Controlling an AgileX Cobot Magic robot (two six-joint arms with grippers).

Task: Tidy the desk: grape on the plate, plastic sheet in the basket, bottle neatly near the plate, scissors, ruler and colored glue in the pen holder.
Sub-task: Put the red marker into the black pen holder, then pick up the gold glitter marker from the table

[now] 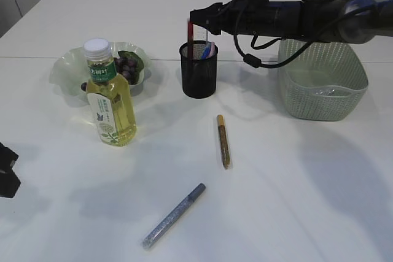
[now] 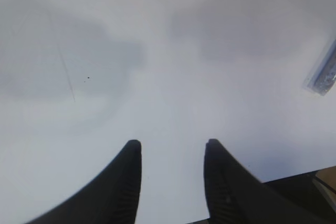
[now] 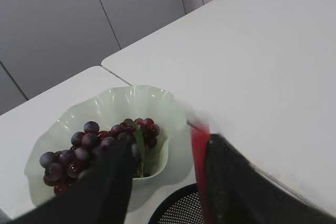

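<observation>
Two arms: the right arm (image 1: 295,16) reaches in from the right above the holder; only a dark corner of the left arm (image 1: 7,173) shows at the left edge.
Table (image 1: 295,200): white, bearing everything below.
Basket (image 1: 322,81): pale green weave, on the right; something clear and shiny lies inside, too faint to name.
Plate (image 1: 64,69): pale green with a wavy rim, far left; the wrist view shows its scalloped wall (image 3: 126,100).
Bottle (image 1: 109,96): upright, white cap, yellow liquid, green and white label; it stands just in front of the plate.
Holder (image 1: 198,69): black mesh cup, upright, between plate and basket; its rim (image 3: 178,208) shows under the right gripper.
Grape (image 1: 126,65): a dark purple and red bunch with a green leaf, lying on the plate; single berries are plain in the wrist view (image 3: 94,145).
Silver glue (image 1: 174,215): glittery grey stick, lying slantwise near the front edge; its tip shows in the left wrist view (image 2: 323,74).
Gold glue (image 1: 223,141): brownish gold stick, lying almost lengthwise between holder and silver stick, apart from both.
Red glue (image 3: 200,163): a blurred red stick, upright over the holder, against the right-hand finger (image 3: 236,182).
Right gripper (image 3: 165,174): jaws apart with the red stick beside one; whether it is pinched I cannot tell.
Left gripper (image 2: 172,153): released, jaws spread over bare table.
</observation>
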